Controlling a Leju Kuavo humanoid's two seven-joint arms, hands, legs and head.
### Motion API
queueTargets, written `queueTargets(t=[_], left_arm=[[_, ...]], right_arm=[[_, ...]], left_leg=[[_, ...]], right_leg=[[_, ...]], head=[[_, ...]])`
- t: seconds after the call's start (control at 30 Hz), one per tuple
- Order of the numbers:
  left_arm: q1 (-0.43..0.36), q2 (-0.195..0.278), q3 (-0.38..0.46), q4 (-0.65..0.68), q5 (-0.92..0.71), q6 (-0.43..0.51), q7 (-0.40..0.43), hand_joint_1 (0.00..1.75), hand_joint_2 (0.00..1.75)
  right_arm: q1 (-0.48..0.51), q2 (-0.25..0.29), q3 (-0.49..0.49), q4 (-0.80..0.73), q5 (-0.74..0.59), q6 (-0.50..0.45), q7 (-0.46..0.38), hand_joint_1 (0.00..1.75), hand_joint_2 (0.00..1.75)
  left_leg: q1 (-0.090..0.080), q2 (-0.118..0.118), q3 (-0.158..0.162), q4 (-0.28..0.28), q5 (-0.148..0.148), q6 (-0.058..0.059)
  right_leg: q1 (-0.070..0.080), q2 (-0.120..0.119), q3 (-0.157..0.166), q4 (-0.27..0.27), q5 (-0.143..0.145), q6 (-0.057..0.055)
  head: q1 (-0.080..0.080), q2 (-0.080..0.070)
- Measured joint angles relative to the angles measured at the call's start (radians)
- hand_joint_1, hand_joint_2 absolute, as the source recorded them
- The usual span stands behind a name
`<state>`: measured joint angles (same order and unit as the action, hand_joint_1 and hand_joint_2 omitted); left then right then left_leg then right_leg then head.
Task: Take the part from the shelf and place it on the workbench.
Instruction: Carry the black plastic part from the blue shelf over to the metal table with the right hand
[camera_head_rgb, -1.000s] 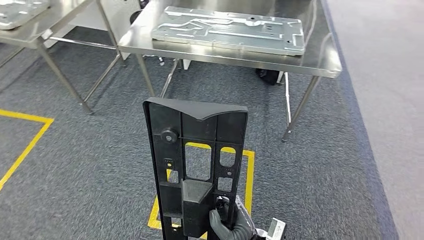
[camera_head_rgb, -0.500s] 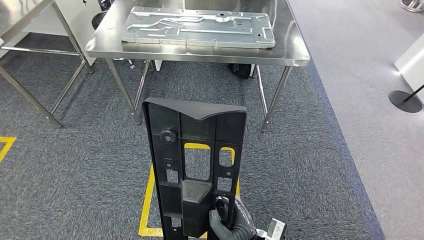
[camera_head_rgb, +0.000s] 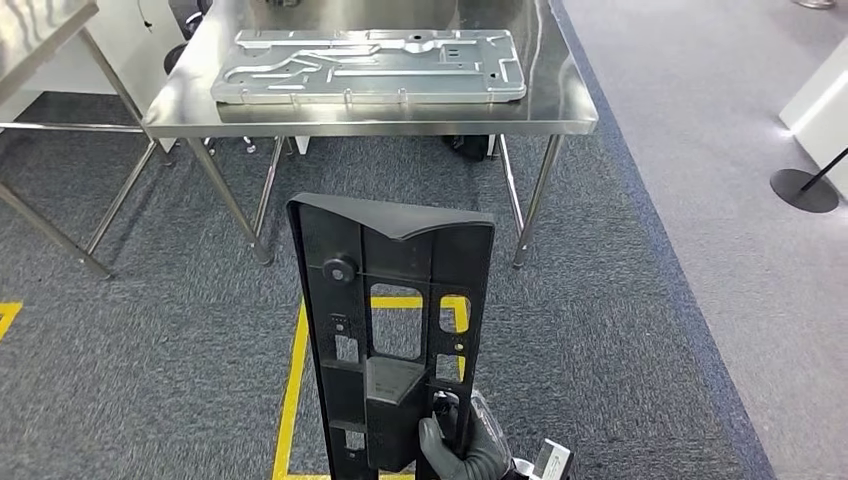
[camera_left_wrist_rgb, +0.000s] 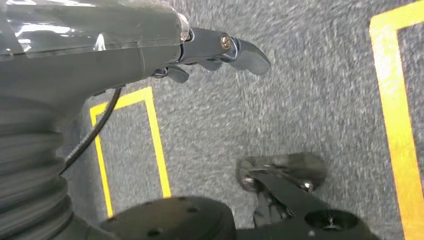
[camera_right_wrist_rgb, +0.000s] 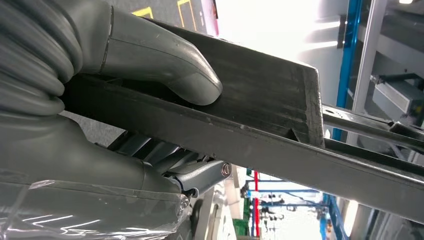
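I hold the black plastic part (camera_head_rgb: 395, 330) upright in my right hand (camera_head_rgb: 460, 450), fingers clenched around its lower edge, thumb (camera_right_wrist_rgb: 165, 60) pressed on one face. My left hand (camera_left_wrist_rgb: 220, 47) hangs over the carpet, fingers loosely apart, holding nothing. The workbench (camera_head_rgb: 560, 105) stands ahead, well apart, with a metal plate (camera_head_rgb: 370, 65) lying on it. The part looks stiff and fairly light, but tall above my low grip, so I judge it could tip or slip.

High head view; close wrist views
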<state>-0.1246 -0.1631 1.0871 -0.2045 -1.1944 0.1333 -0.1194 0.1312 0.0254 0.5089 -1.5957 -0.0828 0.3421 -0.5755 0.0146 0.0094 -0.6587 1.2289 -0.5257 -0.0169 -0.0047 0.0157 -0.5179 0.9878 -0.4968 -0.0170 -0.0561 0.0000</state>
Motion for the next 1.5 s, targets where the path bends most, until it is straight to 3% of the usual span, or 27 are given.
queueTargets(t=[0.07, 0.13, 0.23, 0.3, 0.4, 0.47, 0.5, 0.6, 0.63, 0.67, 0.7, 0.77, 0.8, 0.83, 0.87, 0.93, 0.97, 1.0, 1.03, 1.07, 1.13, 1.17, 1.2, 1.3, 1.43, 1.47, 1.5], left_arm=[[0.006, 0.001, 0.0, 0.0, -0.002, 0.002, 0.002, 0.0, 1.75], [0.011, 0.001, -0.001, 0.0, -0.002, 0.002, 0.004, 0.0, 1.75], [0.011, 0.001, -0.002, 0.0, -0.003, 0.002, 0.003, 0.0, 1.75], [0.01, 0.0, -0.004, 0.0, -0.003, 0.002, 0.003, 0.0, 1.75], [0.012, -0.001, -0.005, 0.0, -0.002, 0.001, 0.002, 0.0, 1.75], [0.014, -0.001, -0.005, 0.0, -0.002, 0.001, 0.002, 0.0, 1.75], [0.015, -0.001, -0.006, 0.0, -0.002, 0.001, 0.002, 0.0, 1.75], [0.017, -0.008, -0.006, 0.003, 0.0, 0.002, 0.002, 0.0, 1.75], [0.016, -0.011, -0.006, 0.003, 0.0, 0.002, 0.002, 0.0, 1.75], [0.014, -0.013, -0.006, 0.004, 0.001, 0.002, 0.002, 0.0, 1.75], [0.011, -0.012, -0.006, 0.004, 0.001, 0.003, 0.001, 0.0, 1.75], [0.008, -0.012, -0.006, 0.004, 0.003, 0.003, 0.0, 0.0, 1.75], [0.005, -0.011, -0.006, 0.004, 0.004, 0.004, 0.0, 0.0, 1.75], [0.005, -0.011, -0.006, 0.004, 0.007, 0.004, 0.0, 0.0, 1.75], [0.005, -0.011, -0.006, 0.004, 0.01, 0.004, 0.0, 0.0, 1.75], [0.01, -0.009, -0.006, 0.004, 0.015, 0.004, -0.001, 0.0, 1.75], [0.012, -0.008, -0.005, 0.004, 0.017, 0.004, -0.003, 0.0, 1.75], [0.015, -0.007, -0.005, 0.004, 0.019, 0.004, -0.004, 0.0, 1.75], [0.017, -0.006, -0.004, 0.004, 0.021, 0.004, -0.005, 0.0, 1.75], [0.02, -0.005, -0.004, 0.004, 0.022, 0.005, -0.006, 0.0, 1.75], [0.027, -0.004, -0.001, 0.004, 0.025, 0.006, -0.006, 0.0, 1.75], [0.028, -0.004, 0.0, 0.004, 0.027, 0.006, -0.007, 0.0, 1.75], [0.026, -0.003, 0.0, 0.004, 0.028, 0.006, -0.008, 0.0, 1.75], [0.016, -0.002, 0.001, 0.003, 0.03, 0.007, -0.012, 0.0, 1.75], [0.024, -0.002, 0.002, 0.003, 0.031, 0.007, -0.015, 0.0, 1.75], [0.028, -0.002, 0.002, 0.003, 0.031, 0.008, -0.015, 0.0, 1.75], [0.031, -0.002, 0.003, 0.003, 0.031, 0.008, -0.015, 0.0, 1.75]], right_arm=[[0.001, 0.0, 0.0, -0.001, 0.001, -0.005, 0.002, 1.71, 1.75], [0.002, 0.001, 0.0, -0.003, 0.002, -0.01, 0.004, 1.71, 1.75], [0.002, 0.001, -0.001, -0.01, 0.004, -0.012, 0.006, 1.71, 1.75], [0.001, 0.001, -0.001, -0.014, 0.005, -0.012, 0.007, 1.71, 1.75], [0.004, 0.0, -0.001, -0.016, 0.006, -0.012, 0.007, 1.71, 1.75], [0.006, 0.0, -0.002, -0.016, 0.006, -0.012, 0.007, 1.71, 1.75], [0.006, 0.0, -0.002, -0.016, 0.006, -0.011, 0.007, 1.71, 1.75], [0.01, -0.003, -0.003, -0.015, 0.006, -0.01, 0.007, 1.71, 1.75], [0.011, -0.004, -0.003, -0.014, 0.006, -0.01, 0.007, 1.71, 1.75], [0.011, -0.004, -0.003, -0.014, 0.006, -0.009, 0.007, 1.71, 1.75], [0.01, -0.004, -0.003, -0.015, 0.006, -0.009, 0.007, 1.71, 1.75], [0.008, -0.003, -0.002, -0.016, 0.006, -0.009, 0.006, 1.71, 1.75], [0.007, -0.002, -0.001, -0.016, 0.006, -0.008, 0.006, 1.71, 1.75], [0.006, -0.002, -0.001, -0.016, 0.006, -0.008, 0.006, 1.71, 1.75], [0.006, -0.001, 0.0, -0.016, 0.006, -0.008, 0.006, 1.71, 1.75], [0.006, -0.001, 0.0, -0.016, 0.006, -0.007, 0.007, 1.71, 1.75], [0.006, -0.001, 0.001, -0.016, 0.006, -0.006, 0.007, 1.71, 1.75], [0.005, -0.001, 0.001, -0.015, 0.006, -0.005, 0.007, 1.71, 1.75], [0.005, 0.0, 0.001, -0.014, 0.007, -0.003, 0.007, 1.71, 1.75], [0.003, 0.0, 0.001, -0.012, 0.007, -0.001, 0.008, 1.71, 1.75], [-0.001, 0.002, 0.002, -0.009, 0.007, 0.005, 0.008, 1.71, 1.75], [-0.003, 0.003, 0.004, -0.008, 0.008, 0.007, 0.009, 1.71, 1.75], [-0.005, 0.006, 0.005, -0.008, 0.008, 0.008, 0.009, 1.71, 1.75], [-0.016, 0.012, 0.007, -0.008, 0.01, 0.009, 0.008, 1.71, 1.75], [-0.019, 0.013, 0.007, -0.003, 0.01, 0.009, 0.009, 1.71, 1.75], [-0.019, 0.013, 0.007, -0.002, 0.01, 0.009, 0.009, 1.71, 1.75], [-0.018, 0.013, 0.006, 0.0, 0.01, 0.009, 0.009, 1.71, 1.75]], left_leg=[[0.001, -0.004, 0.055, -0.125, 0.059, 0.003], [0.0, -0.008, 0.082, -0.18, 0.05, 0.017], [0.001, -0.009, 0.102, -0.196, 0.025, 0.039], [0.004, -0.009, 0.126, -0.201, 0.009, 0.046], [0.004, -0.008, 0.169, -0.206, -0.025, 0.05], [0.002, -0.01, 0.211, -0.214, -0.052, 0.052], [0.0, -0.01, 0.236, -0.221, -0.066, 0.052], [-0.006, -0.012, 0.307, -0.255, -0.105, 0.047], [-0.008, -0.012, 0.331, -0.271, -0.112, 0.043], [-0.01, -0.012, 0.351, -0.28, -0.108, 0.037], [-0.012, -0.011, 0.362, -0.279, -0.094, 0.032], [-0.012, -0.011, 0.342, -0.204, -0.053, 0.025], [-0.012, -0.011, 0.309, -0.141, -0.044, 0.021], [-0.01, -0.011, 0.265, -0.074, -0.058, 0.019], [-0.009, -0.011, 0.218, -0.021, -0.091, 0.016], [-0.008, -0.011, 0.141, 0.02, -0.193, 0.008], [-0.007, -0.011, 0.117, 0.006, -0.222, 0.004], [-0.007, -0.011, 0.1, -0.027, -0.217, 0.002], [-0.007, -0.011, 0.09, -0.075, -0.167, 0.003], [-0.007, -0.011, 0.083, -0.125, -0.088, 0.005], [-0.011, -0.008, 0.085, -0.189, 0.033, 0.019], [-0.012, -0.008, 0.09, -0.197, 0.053, 0.027], [-0.013, -0.009, 0.099, -0.2, 0.049, 0.036], [-0.007, -0.013, 0.125, -0.206, 0.043, 0.055], [-0.002, -0.013, 0.149, -0.21, 0.017, 0.054], [-0.001, -0.012, 0.157, -0.21, 0.008, 0.052], [0.0, -0.012, 0.167, -0.21, -0.001, 0.05]], right_leg=[[0.001, 0.009, 0.018, 0.007, -0.02, 0.013], [0.005, 0.015, 0.023, 0.012, -0.033, 0.025], [0.004, 0.012, 0.016, 0.041, -0.034, 0.038], [0.001, 0.001, -0.038, 0.132, -0.032, 0.048], [0.0, -0.01, -0.186, 0.3, -0.077, 0.054], [0.004, -0.011, -0.242, 0.297, -0.093, 0.045], [0.009, -0.011, -0.248, 0.251, -0.068, 0.035], [0.035, -0.005, -0.234, 0.081, 0.128, -0.009], [0.041, -0.002, -0.225, 0.052, 0.169, -0.018], [0.042, 0.001, -0.214, 0.039, 0.176, -0.021], [0.04, 0.002, -0.195, 0.031, 0.161, -0.022], [0.034, 0.003, -0.148, 0.006, 0.139, -0.025], [0.032, 0.003, -0.125, -0.003, 0.129, -0.026], [0.03, 0.003, -0.104, -0.009, 0.114, -0.028], [0.029, 0.004, -0.085, -0.011, 0.097, -0.03], [0.029, 0.008, -0.045, -0.011, 0.064, -0.031], [0.029, 0.011, -0.023, -0.011, 0.047, -0.03], [0.029, 0.013, -0.001, -0.011, 0.031, -0.029], [0.029, 0.013, 0.019, -0.011, 0.015, -0.027], [0.029, 0.014, 0.04, -0.009, -0.002, -0.024], [0.031, 0.02, 0.068, -0.006, -0.032, -0.016], [0.032, 0.022, 0.076, 0.002, -0.04, -0.01], [0.032, 0.023, 0.079, 0.012, -0.044, -0.005], [0.028, 0.011, 0.042, 0.102, -0.047, 0.012], [0.006, -0.006, -0.128, 0.305, -0.137, 0.039], [0.001, -0.008, -0.155, 0.309, -0.143, 0.043], [-0.003, -0.01, -0.167, 0.282, -0.128, 0.045]], head=[[0.0, 0.0], [0.0, 0.0], [0.0, 0.0], [0.0, 0.0], [0.0, 0.0], [0.0, 0.0], [0.0, 0.0], [0.0, 0.0], [0.0, 0.0], [0.0, 0.0], [0.001, 0.0], [0.0, 0.0], [0.0, 0.0], [0.0, 0.0], [0.0, 0.0], [0.0, 0.0], [0.0, 0.0], [0.0, 0.0], [0.0, 0.0], [0.0, 0.0], [0.0, 0.0], [0.0, 0.0], [0.0, 0.0], [0.0, 0.0], [0.0, 0.0], [0.0, 0.0], [0.0, 0.0]])
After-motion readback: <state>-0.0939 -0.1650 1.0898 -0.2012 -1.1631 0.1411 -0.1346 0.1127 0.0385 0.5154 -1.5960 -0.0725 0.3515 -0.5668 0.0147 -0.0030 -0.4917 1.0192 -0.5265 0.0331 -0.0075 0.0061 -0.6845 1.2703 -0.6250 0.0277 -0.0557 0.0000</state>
